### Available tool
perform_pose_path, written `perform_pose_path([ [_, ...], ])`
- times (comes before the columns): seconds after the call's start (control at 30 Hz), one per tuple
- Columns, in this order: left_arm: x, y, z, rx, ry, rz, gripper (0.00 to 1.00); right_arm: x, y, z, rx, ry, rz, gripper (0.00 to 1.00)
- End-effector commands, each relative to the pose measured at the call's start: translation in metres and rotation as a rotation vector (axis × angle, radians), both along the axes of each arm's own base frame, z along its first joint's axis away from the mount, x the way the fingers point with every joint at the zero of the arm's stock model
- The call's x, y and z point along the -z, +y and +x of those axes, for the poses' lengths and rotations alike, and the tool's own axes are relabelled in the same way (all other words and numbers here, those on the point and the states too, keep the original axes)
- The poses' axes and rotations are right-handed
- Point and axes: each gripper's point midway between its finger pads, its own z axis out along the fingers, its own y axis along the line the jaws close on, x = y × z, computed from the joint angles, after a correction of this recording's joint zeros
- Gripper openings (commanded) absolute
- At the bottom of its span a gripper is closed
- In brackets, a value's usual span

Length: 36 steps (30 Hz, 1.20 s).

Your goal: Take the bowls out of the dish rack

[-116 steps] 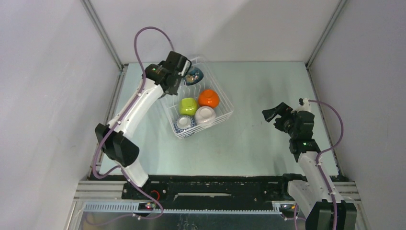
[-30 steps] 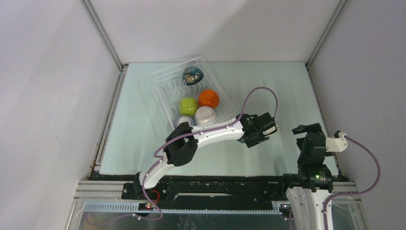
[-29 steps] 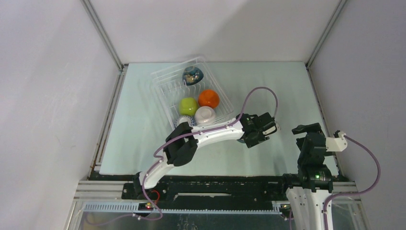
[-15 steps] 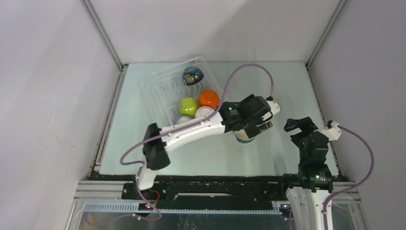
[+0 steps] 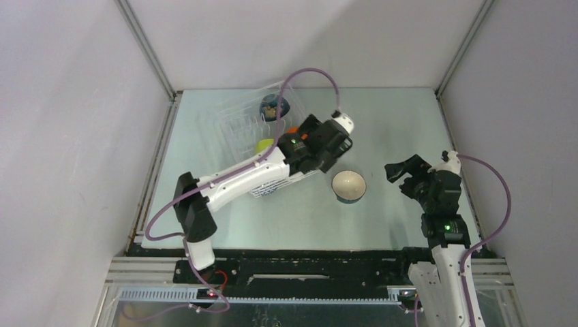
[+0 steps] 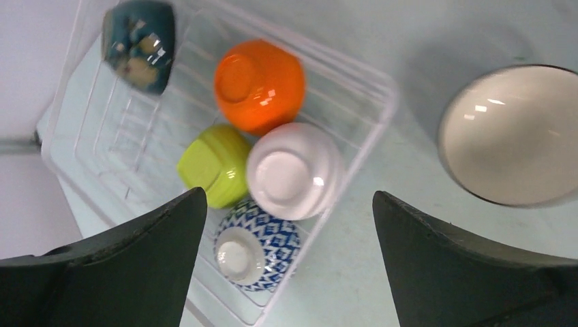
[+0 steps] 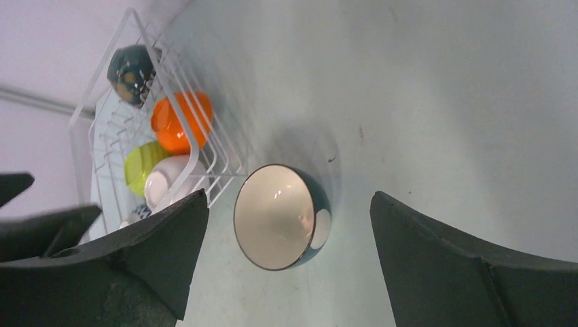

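Trouble from here most likely starts in the crowded near end of the dish rack (image 5: 232,121), where the white bowl (image 6: 293,170) sits mouth down and appears to touch the orange bowl (image 6: 259,85), the lime green bowl (image 6: 215,163) and the blue-and-white patterned bowl (image 6: 255,245). Jaws coming down on any of these could land on a smooth dome and slip off, or wedge against a neighbour and drag it along. The rack looks light, so a rim caught on its tines might lift or slide the whole thing. The dark blue-green patterned bowl (image 6: 140,44) lies apart at the far end and seems the easier pick. Another hazard is the teal-and-white bowl (image 5: 348,186), mouth up on the desk (image 5: 382,122) just beside the rack's corner and between the two arms; a low sweep by either arm could knock it. The left jaws stand wide apart above the rack's near end, holding and touching nothing. The right jaws are likewise spread wide, empty, hovering near the freed bowl without contact.
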Motion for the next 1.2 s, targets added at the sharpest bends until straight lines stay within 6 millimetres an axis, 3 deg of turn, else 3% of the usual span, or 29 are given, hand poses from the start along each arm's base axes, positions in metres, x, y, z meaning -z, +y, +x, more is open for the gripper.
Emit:
perform_pose_path([
  [0.0,-0.027,0.044,0.034,-0.198,-0.079,-0.123,1.00,-0.022,0.023,0.011,-0.146,-0.075,-0.001,0.96],
  [0.27,-0.025,0.086,0.079,-0.346,-0.074,-0.161,1.00,-0.030,0.035,0.015,-0.178,-0.101,-0.059,0.96],
  [0.47,-0.032,0.101,0.119,-0.395,-0.120,-0.202,1.00,-0.031,0.039,0.020,-0.190,-0.101,-0.092,0.97],
  [0.57,-0.032,0.109,0.134,-0.375,-0.191,-0.100,1.00,-0.031,0.039,0.020,-0.194,-0.104,-0.101,0.97],
  [0.73,-0.007,0.101,0.138,-0.106,-0.078,0.160,1.00,-0.036,0.039,0.019,-0.200,-0.124,-0.115,0.97],
  [1.17,-0.002,0.105,0.208,-0.126,-0.163,0.314,1.00,-0.038,0.037,0.022,-0.201,-0.141,-0.145,0.98],
])
